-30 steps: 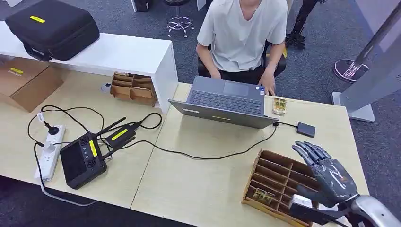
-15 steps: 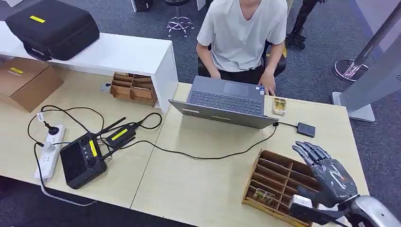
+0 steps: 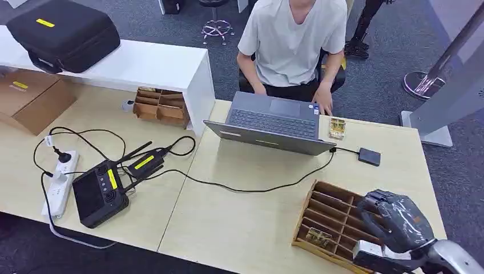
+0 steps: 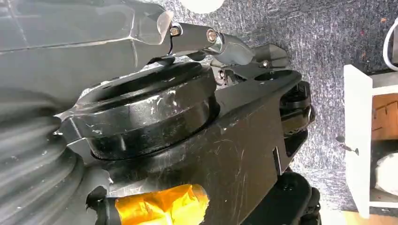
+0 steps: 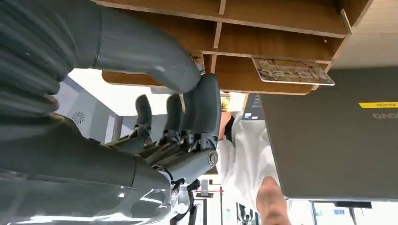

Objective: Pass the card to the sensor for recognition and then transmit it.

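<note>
Card [image 3: 318,236] lay in a near-left slot of the wooden organizer [image 3: 334,212]; the right hand [image 3: 394,218] hovered over it, fingers curled, holding nothing. It should probably reach left before pinching.

The right hand [image 3: 396,220] sits over the far corner of the wooden rack [image 3: 325,214], so the slots under it are covered, and the bottom edge of the head view chops off the rack's near corner plus the arm. Can't tell if the curled fingers [image 5: 195,110] have anything in them. The card [image 3: 315,237] in the rack is too small to read, and in the wrist view the card [image 5: 292,72] print is still a blur. The person [image 3: 291,40] is cut off at the top edge. The laptop [image 3: 273,123] screen faces away.
</note>
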Action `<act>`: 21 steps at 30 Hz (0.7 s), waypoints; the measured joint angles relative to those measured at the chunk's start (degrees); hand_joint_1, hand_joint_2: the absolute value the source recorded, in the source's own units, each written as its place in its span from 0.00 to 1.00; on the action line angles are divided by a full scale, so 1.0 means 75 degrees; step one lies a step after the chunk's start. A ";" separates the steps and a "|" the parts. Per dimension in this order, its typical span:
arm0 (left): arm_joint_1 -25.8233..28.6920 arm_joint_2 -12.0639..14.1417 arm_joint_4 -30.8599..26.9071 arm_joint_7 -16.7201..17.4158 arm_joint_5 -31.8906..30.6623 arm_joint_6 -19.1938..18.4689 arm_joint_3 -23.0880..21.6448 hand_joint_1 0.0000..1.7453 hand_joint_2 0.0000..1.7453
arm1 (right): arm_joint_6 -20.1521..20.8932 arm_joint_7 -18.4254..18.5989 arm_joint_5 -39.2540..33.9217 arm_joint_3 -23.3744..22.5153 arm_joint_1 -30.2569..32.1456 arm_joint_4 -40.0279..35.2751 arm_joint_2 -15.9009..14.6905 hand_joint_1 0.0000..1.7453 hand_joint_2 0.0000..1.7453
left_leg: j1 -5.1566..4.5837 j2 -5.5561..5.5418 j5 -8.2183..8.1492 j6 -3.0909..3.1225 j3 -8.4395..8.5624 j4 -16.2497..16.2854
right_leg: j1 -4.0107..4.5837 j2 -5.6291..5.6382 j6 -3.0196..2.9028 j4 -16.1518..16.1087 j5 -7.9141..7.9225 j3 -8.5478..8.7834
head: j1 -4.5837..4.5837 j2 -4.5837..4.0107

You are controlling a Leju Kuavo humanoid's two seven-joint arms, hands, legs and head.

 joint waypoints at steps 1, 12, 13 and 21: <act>0.0000 0.0000 0.0000 -0.0012 0.0000 0.0000 0.0009 0.00 1.00 | 0.0006 -0.0012 -0.0003 -0.0023 0.0024 -0.0020 -0.0006 1.00 1.00 | 0.0000 0.0001 0.0000 0.0000 0.0000 0.0000 | 0.0000 0.0000 0.0000 0.0000 0.0000 0.0000 | 0.0000 0.0000; 0.0005 0.0000 0.0000 -0.0035 0.0023 0.0000 0.0012 0.00 1.00 | 0.0035 -0.0117 -0.0079 -0.0224 0.0275 -0.0143 -0.0122 1.00 1.00 | 0.0000 0.0000 0.0000 0.0000 0.0000 0.0000 | 0.0000 0.0000 0.0000 0.0000 0.0000 0.0000 | 0.0000 0.0000; 0.0004 0.0000 0.0000 -0.0035 0.0023 0.0000 0.0012 0.00 1.00 | 0.0035 -0.0117 -0.0079 -0.0242 0.0285 -0.0143 -0.0125 1.00 1.00 | 0.0000 0.0001 0.0000 0.0000 0.0001 0.0000 | 0.0000 0.0001 0.0000 0.0000 0.0000 0.0000 | 0.0000 0.0000; 0.0006 0.0000 0.0003 -0.0035 0.0023 0.0000 0.0012 0.00 1.00 | 0.0035 -0.0119 -0.0079 -0.0309 0.0357 -0.0175 -0.0175 1.00 1.00 | 0.0000 0.0000 0.0000 0.0000 0.0000 0.0000 | 0.0000 0.0000 0.0000 0.0000 0.0000 0.0000 | 0.0003 0.0000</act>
